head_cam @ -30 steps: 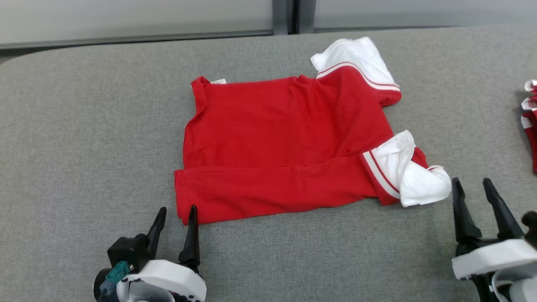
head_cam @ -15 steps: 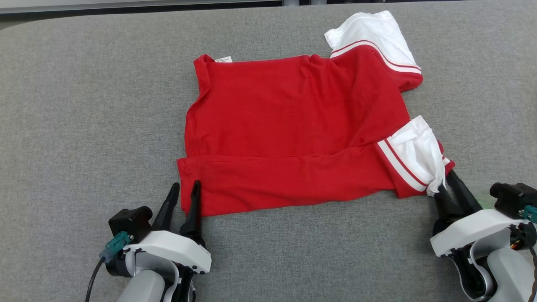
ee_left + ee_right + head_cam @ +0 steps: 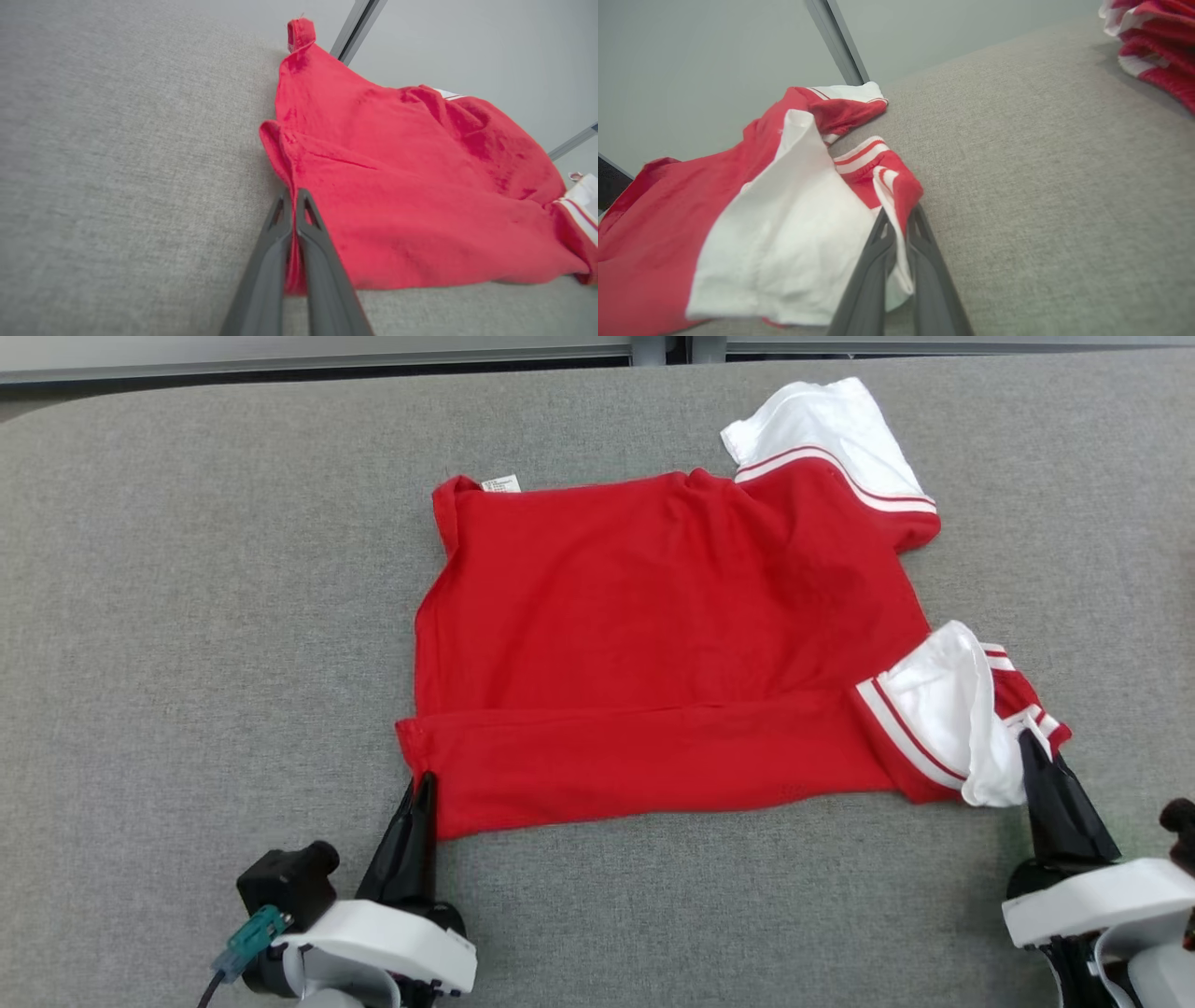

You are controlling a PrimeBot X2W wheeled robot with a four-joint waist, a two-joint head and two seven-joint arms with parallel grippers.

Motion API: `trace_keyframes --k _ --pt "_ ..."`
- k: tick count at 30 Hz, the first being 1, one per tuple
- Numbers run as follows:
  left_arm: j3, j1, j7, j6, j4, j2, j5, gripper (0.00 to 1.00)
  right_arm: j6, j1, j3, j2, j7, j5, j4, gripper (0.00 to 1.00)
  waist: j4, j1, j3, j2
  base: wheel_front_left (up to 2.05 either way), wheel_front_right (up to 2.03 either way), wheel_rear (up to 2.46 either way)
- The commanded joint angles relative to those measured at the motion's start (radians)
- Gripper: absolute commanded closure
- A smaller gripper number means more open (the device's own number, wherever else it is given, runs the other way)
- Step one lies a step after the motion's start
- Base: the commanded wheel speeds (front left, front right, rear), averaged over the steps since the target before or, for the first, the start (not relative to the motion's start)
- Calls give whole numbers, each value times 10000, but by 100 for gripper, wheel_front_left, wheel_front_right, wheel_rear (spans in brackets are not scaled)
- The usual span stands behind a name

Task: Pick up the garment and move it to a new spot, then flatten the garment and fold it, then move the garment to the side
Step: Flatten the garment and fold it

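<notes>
Grey table — red, white-sleeved garment, partly folded

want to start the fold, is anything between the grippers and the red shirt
Nothing visible does. The left gripper is shut on the near left corner of the red shirt, the right gripper on its near sleeve. A pile of red and white garments lies apart, off to the right on the grey table.
</notes>
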State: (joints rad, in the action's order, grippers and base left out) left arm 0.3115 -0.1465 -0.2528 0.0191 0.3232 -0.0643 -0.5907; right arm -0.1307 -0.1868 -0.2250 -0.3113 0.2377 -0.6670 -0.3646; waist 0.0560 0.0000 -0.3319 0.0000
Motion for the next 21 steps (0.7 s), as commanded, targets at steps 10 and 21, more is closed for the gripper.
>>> trace_keyframes --k 10,21 --pt "-280 1917 1080 831 -2172 -860 -261 100 3 2451 1798 756 -196 -205 1492 100 -50 0 577 0 0 0 0" --pt "-310 3347 2254 1423 -3418 -1273 -638 100 3 3957 2504 1615 -813 -283 1817 100 -158 0 1080 0 0 0 0"
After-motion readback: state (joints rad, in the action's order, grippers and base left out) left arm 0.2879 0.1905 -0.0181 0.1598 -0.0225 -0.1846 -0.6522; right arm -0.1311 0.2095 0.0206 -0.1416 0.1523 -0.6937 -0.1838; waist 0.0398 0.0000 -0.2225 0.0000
